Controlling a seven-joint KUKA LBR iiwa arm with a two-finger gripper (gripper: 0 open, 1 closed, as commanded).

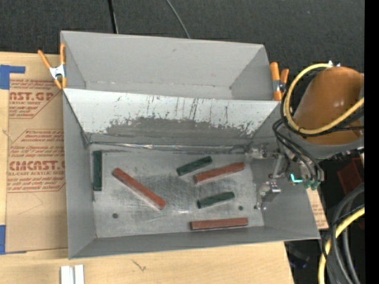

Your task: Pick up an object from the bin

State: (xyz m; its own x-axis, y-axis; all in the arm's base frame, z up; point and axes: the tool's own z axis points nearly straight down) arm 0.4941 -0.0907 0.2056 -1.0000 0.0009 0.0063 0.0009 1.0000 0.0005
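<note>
A grey metal bin [166, 70] is seen from above, with six slim bars scattered on its floor. My tool [265, 195] hangs low at the right side of the bin floor, close to the right wall. I cannot tell whether it is released or clenched.

Nearest to it, just to its left, lies a short dark green bar [215, 200], slightly tilted. A flat red-brown bar [218, 223] lies below and left of the tool. A tilted red-brown bar [219, 173] lies above and left, just beside a second green bar [194, 165]. A long diagonal red bar [138, 188] and an upright green bar [96, 170] lie well apart from my tool, at the left.

I judge the short dark green bar the best choice, since bare floor surrounds it. I should turn my tool across its narrow width and descend over its middle, so it does not pivot out.
</note>
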